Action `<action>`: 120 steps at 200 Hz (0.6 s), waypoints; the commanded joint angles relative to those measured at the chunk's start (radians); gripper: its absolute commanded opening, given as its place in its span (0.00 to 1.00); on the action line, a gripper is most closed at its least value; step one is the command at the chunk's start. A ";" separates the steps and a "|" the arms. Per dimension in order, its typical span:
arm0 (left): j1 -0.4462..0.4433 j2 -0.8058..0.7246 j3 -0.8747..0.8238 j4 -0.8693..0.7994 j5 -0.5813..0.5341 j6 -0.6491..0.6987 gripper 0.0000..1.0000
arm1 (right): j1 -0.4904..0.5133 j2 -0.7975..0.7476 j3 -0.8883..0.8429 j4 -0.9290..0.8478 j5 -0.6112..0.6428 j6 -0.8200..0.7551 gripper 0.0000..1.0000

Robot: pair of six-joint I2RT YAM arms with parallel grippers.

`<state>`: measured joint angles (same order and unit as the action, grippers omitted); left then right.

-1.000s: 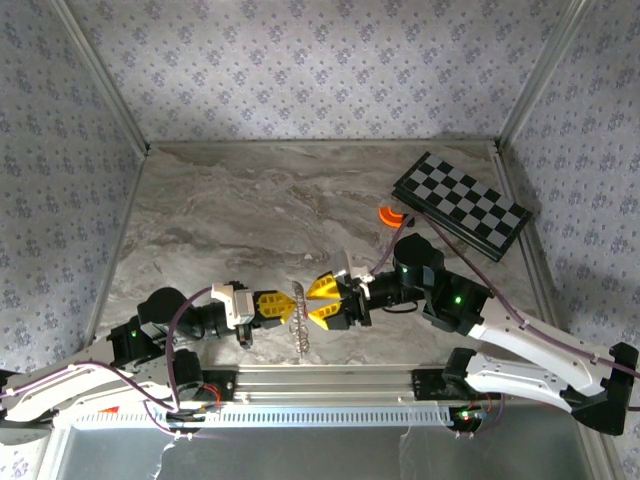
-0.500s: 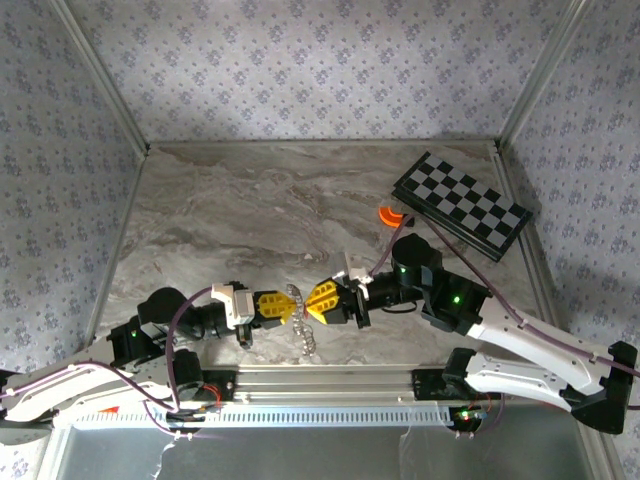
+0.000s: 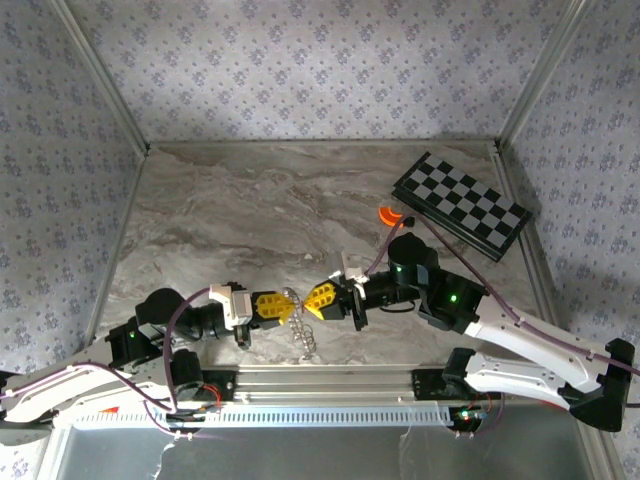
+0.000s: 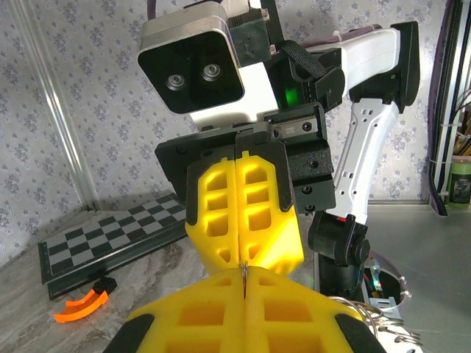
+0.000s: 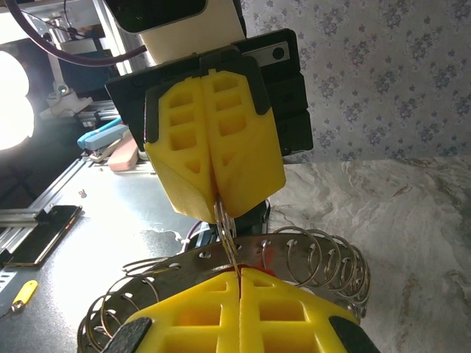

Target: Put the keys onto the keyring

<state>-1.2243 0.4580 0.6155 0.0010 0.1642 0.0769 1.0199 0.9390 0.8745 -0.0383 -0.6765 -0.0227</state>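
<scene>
The keyring [image 3: 305, 335], a silvery band fringed with many small wire loops, hangs between my two grippers near the table's front edge. My left gripper [image 3: 289, 304] is shut on one thin loop of it [image 4: 243, 271]. My right gripper [image 3: 307, 300] faces it tip to tip and is shut on the same loop [image 5: 234, 246]. In the right wrist view the band [image 5: 184, 261] curves just beyond my right gripper [image 5: 240, 271], under the left gripper's yellow fingers [image 5: 213, 162]. A small red patch [image 5: 266, 254], perhaps the key's head, peeks from behind the right fingertips; the rest of the key is hidden.
A black-and-white chequered board [image 3: 460, 205] lies at the back right, with an orange curved piece [image 3: 388, 214] at its near corner. A metal rail [image 3: 320, 378] runs along the table's front edge below the grippers. Walls close in both sides and the back.
My right gripper has gone from open to shut on the loop and edged left up to the left gripper. The hanging keyring has swung slightly. The left gripper stayed shut.
</scene>
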 commanded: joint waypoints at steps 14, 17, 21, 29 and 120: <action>-0.005 -0.018 0.009 0.063 0.000 -0.011 0.00 | 0.004 0.001 0.031 -0.053 0.040 -0.028 0.00; -0.004 -0.019 0.009 0.063 0.001 -0.012 0.00 | 0.005 0.002 0.031 -0.055 0.043 -0.029 0.00; -0.005 -0.019 0.009 0.065 0.000 -0.011 0.00 | 0.004 0.001 0.031 -0.057 0.047 -0.031 0.00; -0.005 -0.019 0.007 0.068 -0.003 -0.011 0.00 | 0.005 0.002 0.031 -0.069 0.053 -0.037 0.00; -0.006 0.001 0.001 0.119 -0.015 -0.020 0.00 | 0.019 -0.005 0.017 -0.136 0.140 -0.098 0.00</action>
<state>-1.2243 0.4603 0.6048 0.0158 0.1413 0.0769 1.0313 0.9386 0.8761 -0.1455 -0.5705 -0.0910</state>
